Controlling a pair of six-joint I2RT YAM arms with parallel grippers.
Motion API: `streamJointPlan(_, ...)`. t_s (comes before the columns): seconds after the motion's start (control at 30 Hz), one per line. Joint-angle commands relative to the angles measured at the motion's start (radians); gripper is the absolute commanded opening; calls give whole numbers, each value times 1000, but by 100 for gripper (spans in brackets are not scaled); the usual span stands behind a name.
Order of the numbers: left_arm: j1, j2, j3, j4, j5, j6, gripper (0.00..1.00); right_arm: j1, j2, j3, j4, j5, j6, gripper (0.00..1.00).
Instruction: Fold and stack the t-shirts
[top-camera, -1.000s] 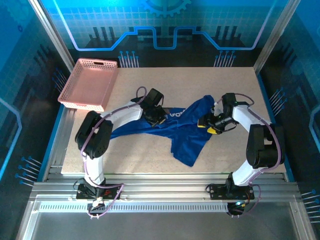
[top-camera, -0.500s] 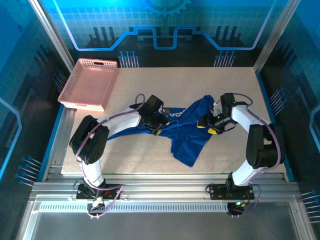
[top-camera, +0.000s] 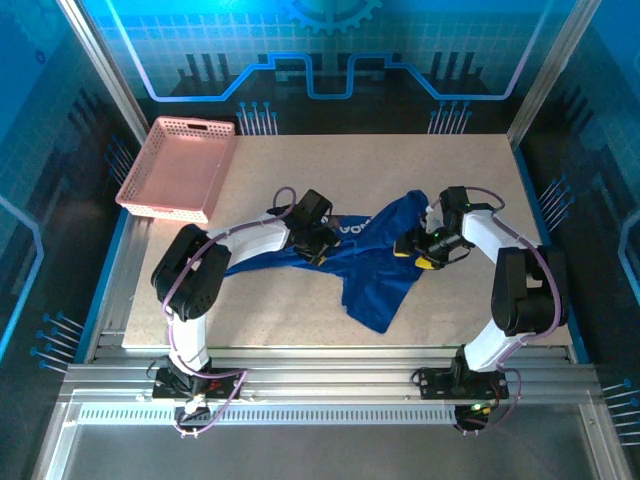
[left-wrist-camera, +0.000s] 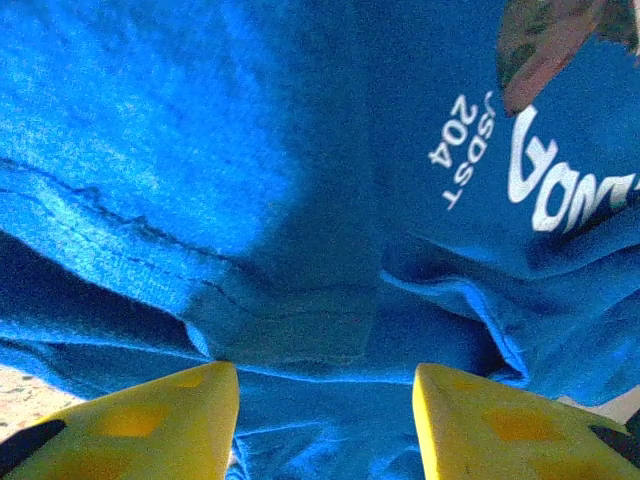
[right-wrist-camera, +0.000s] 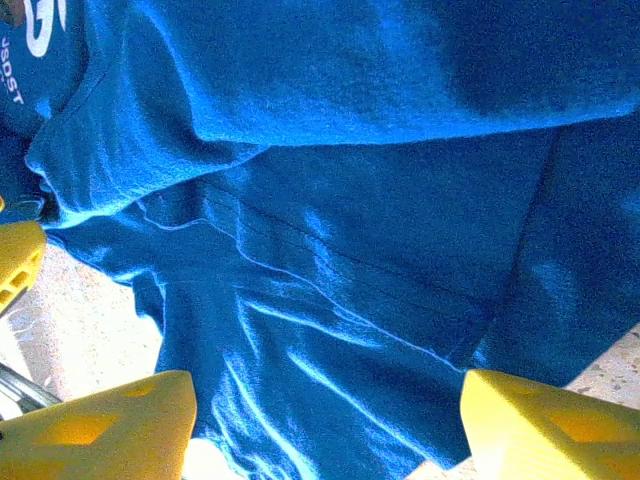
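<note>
Obs: one royal-blue t-shirt (top-camera: 372, 272) lies crumpled near the middle of the table (top-camera: 300, 325), unfolded, twisted into a ridge running left to right with one flap trailing toward the near edge. The pink basket (top-camera: 175, 170) sits well apart at the far left corner.

Left gripper (top-camera: 318, 240): low over the left part of the cloth, just beside the white lettering (left-wrist-camera: 560, 180). The jaws stand parted at a moderate gap, nothing pinched between them.

Right gripper (top-camera: 420, 248): at the right edge of the bunched cloth, jaws spread wide, cloth lying below them, no grip.

Handling, judged: thin jersey, light, limp, no stiffness of its own. It will drape, cling to itself and drag on the board rather than slide cleanly. Layers overlap here, so a deep pinch risks catching two

Where to hold: a single-layer edge, e.g. the stitched hem (left-wrist-camera: 120, 215), or a shoulder seam, one per arm, then pull apart to flatten
</note>
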Motion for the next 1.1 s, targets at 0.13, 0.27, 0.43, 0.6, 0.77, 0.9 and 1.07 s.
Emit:
streamJointPlan(0.13,21,57,51,-24,-47,13,41,17,31,-4,-13,-12,-9,70)
streamJointPlan(0.27,39,65,57,-31,-55,36,16,26,27,-5,-15,-10,-2,70)
streamJointPlan(0.43,49,35,62,-29,-50,75,0,43,41,-4,-20,12,7,67)
streamJointPlan(0.6,49,-9,49,-36,-46,91,0,44,46,4,-28,50,26,61)
streamJointPlan(0.77,50,-48,30,-28,-29,95,0,44,45,23,-81,86,24,59)
streamJointPlan(0.9,50,-69,14,-22,-17,94,0,47,34,13,-92,85,25,59)
streamJointPlan(1.07,52,-78,1,-13,-14,94,0,48,44,-19,-32,81,61,58)
